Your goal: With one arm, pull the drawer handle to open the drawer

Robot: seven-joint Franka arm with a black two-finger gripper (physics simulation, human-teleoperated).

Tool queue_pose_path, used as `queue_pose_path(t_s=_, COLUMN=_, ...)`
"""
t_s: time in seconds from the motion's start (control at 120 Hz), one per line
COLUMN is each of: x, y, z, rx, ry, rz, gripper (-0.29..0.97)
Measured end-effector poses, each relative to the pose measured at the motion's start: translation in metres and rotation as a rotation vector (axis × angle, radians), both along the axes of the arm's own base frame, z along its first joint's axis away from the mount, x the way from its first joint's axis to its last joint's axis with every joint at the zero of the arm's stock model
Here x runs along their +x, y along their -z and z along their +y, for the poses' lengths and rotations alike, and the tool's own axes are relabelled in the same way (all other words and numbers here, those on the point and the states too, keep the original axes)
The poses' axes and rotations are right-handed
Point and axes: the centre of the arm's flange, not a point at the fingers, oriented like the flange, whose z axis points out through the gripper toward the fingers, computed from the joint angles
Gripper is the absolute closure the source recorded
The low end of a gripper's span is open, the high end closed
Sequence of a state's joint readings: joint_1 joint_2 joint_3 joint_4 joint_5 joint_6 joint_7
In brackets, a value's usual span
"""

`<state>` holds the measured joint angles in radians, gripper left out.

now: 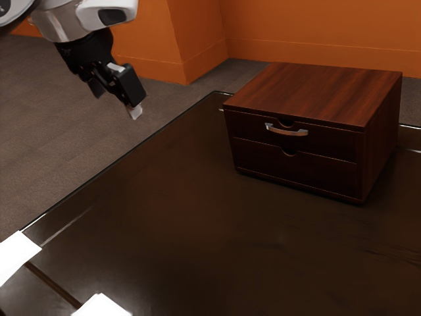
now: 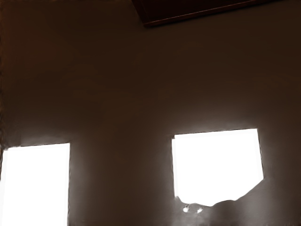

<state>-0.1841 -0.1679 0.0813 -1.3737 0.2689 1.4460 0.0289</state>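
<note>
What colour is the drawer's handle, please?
The handle is silver-grey, clearest in the exterior view.

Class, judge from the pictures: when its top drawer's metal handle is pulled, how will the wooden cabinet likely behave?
The cabinet looks low and wide, so tipping seems unlikely. It stands on a glossy table, so it may slide toward the pull. The handle looks like rigid metal, unlikely to flex.

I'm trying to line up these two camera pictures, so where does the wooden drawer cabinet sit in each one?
Exterior view: the drawer cabinet stands on the table toward the exterior view's right, with the silver handle on its front.
Wrist view: it is probably the reddish-brown wedge beyond the two bright reflections.
Shared landmark: the glossy dark tabletop, which also lies under the wrist camera.
</note>
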Motion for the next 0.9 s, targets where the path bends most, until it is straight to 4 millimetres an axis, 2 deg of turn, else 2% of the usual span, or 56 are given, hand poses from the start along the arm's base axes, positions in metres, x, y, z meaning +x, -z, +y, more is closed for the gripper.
queue_pose_path(t_s=0.083, x=-0.002, y=-0.001, z=0.001, rx=0.032, ry=-0.002, rz=0.014, gripper=0.0)
queue_pose_path(t_s=0.142, x=0.0, y=0.003, z=-0.019, rx=0.075, ry=0.033, rz=0.025, gripper=0.0)
queue_pose_path(t_s=0.2, x=0.011, y=0.015, z=-0.028, rx=0.1, ry=0.048, rz=0.055, gripper=0.0)
queue_pose_path(t_s=0.367, x=0.017, y=0.02, z=-0.022, rx=0.14, ry=0.122, rz=0.091, gripper=0.0)
queue_pose_path(t_s=0.483, x=0.018, y=0.022, z=-0.03, rx=0.137, ry=0.305, rz=0.133, gripper=0.0)
queue_pose_path(t_s=0.575, x=0.038, y=0.049, z=-0.029, rx=0.135, ry=0.445, rz=0.218, gripper=0.0)
queue_pose_path(t_s=0.65, x=0.044, y=0.071, z=-0.026, rx=0.137, ry=0.549, rz=0.281, gripper=0.0)
queue_pose_path(t_s=0.775, x=0.053, y=0.116, z=0.006, rx=0.132, ry=0.676, rz=0.338, gripper=0.0)
queue_pose_path(t_s=0.833, x=0.062, y=0.126, z=0.018, rx=0.143, ry=0.729, rz=0.328, gripper=0.0)
queue_pose_path(t_s=0.9, x=0.073, y=0.13, z=0.019, rx=0.164, ry=0.805, rz=0.297, gripper=0.0)
